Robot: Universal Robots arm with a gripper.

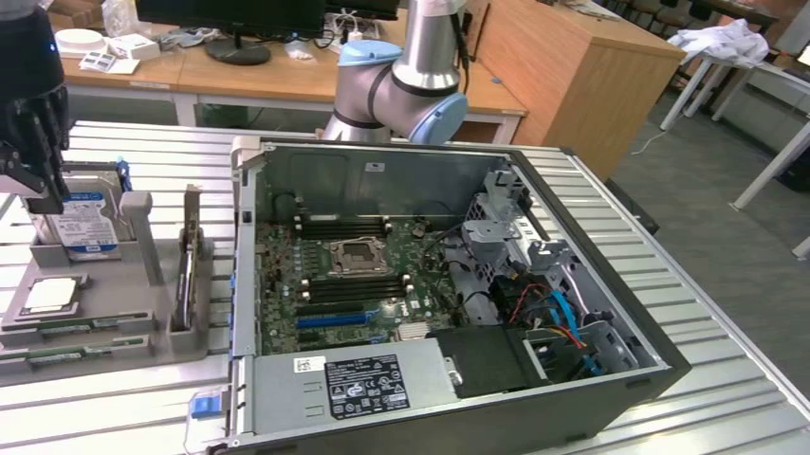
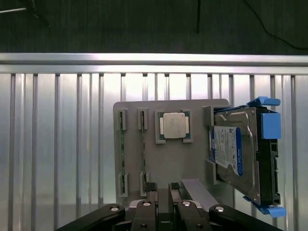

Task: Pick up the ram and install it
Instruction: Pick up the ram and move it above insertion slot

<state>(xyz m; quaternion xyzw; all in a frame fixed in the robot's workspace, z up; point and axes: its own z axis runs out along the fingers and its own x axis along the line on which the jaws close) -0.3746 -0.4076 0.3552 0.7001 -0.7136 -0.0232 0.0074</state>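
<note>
Slatted metal table point(image 1: 139, 142); arm point(image 1: 398, 85) above grey tray point(image 2: 192, 159), gripper point(image 2: 161, 188) nearly closed, empty. Wrist view: ram point(image 2: 143, 151) in tray; exterior: computer case point(image 1: 355, 171).

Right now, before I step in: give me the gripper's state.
Gripper: nearly closed, holding nothing, above the grey tray.

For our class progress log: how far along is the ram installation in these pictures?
Done: nothing visible yet. In hand: nothing; the nearly closed gripper hovers above the grey tray, where the ram sticks sit on edge in their holders. Left: both the pickup and the seating in the motherboard.
</note>
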